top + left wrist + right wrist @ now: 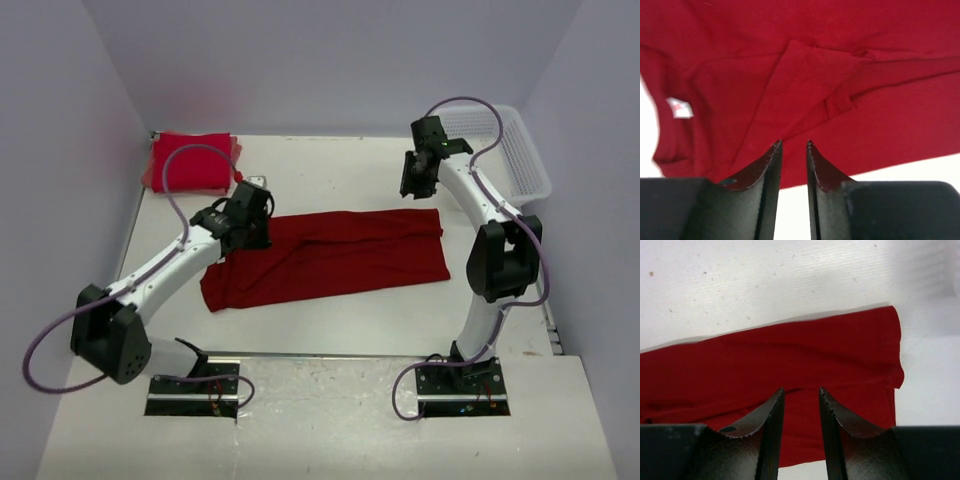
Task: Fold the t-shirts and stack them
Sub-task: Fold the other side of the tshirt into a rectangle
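A dark crimson t-shirt (330, 257) lies folded lengthwise in a long strip across the middle of the table. It fills the left wrist view (840, 75), with a folded sleeve and a white neck label. Its hem end shows in the right wrist view (815, 355). A folded bright red t-shirt (190, 161) lies at the far left corner. My left gripper (258, 222) hangs open over the strip's left end, its jaws (794, 145) holding nothing. My right gripper (413, 186) is open above the strip's far right edge (801, 392), also empty.
A white plastic lattice basket (510, 150) stands at the far right, behind the right arm. Purple walls close in the table at the left, back and right. A metal strip runs along the near table edge (330, 355).
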`<state>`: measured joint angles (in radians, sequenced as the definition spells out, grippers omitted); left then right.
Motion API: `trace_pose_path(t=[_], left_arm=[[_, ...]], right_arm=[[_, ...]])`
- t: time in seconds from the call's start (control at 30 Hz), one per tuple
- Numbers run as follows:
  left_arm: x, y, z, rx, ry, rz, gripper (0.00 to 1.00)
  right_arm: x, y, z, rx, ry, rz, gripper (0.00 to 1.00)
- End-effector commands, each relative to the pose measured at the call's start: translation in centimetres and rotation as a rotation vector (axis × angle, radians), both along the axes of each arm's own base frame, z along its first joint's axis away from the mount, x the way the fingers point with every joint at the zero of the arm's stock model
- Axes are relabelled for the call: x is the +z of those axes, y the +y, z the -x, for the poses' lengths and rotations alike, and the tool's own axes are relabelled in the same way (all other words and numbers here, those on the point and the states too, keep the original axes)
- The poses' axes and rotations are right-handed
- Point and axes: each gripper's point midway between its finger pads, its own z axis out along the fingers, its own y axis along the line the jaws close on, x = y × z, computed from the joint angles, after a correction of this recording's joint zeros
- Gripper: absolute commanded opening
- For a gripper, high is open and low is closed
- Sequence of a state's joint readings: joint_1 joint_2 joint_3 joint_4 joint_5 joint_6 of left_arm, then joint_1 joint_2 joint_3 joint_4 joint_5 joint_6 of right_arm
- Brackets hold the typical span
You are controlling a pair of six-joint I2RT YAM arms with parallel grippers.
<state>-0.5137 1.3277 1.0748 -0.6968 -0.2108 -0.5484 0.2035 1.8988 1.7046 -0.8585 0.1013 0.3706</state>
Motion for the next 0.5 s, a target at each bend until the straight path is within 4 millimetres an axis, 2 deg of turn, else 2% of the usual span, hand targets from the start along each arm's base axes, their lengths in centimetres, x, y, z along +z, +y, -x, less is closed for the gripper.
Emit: trace_pose_path(t=[0.0, 0.03, 0.1, 0.13, 0.2, 0.27, 0.47], left_arm=[[0.3, -2.9, -3.7, -0.084, -0.054, 0.032, 0.28], [-1.2, -3.6, -4.4, -0.116, -0.024, 0.017, 0.29], [-1.5, -4.0, -6.0, -0.113, -0.012, 0.01, 0.3], [-2.9, -4.4, -6.3, -0.133, 0.027, 0.006, 0.31], [-3.0, -4.3, -7.5, -0.127, 0.025, 0.01, 0.33], [-3.6, -3.9, -8.4, -0.13, 0.033, 0.003, 0.37], [-4.9, -1.9, -10.3, -0.1, 0.071, 0.021, 0.38]], right_arm=[[2.7, 0.7, -0.4, 0.038, -0.076, -0.011, 0.34], [2.9, 0.6, -0.2, 0.04, -0.081, -0.013, 0.35], [3.5, 0.5, 0.3, 0.04, -0.099, -0.011, 0.35], [3.7, 0.5, 0.4, 0.043, -0.104, -0.014, 0.35], [4.2, 0.5, 0.8, 0.05, -0.122, -0.023, 0.35], [4.4, 0.7, 0.9, 0.056, -0.133, -0.032, 0.35], [4.2, 0.6, 0.9, 0.057, -0.124, -0.028, 0.35]])
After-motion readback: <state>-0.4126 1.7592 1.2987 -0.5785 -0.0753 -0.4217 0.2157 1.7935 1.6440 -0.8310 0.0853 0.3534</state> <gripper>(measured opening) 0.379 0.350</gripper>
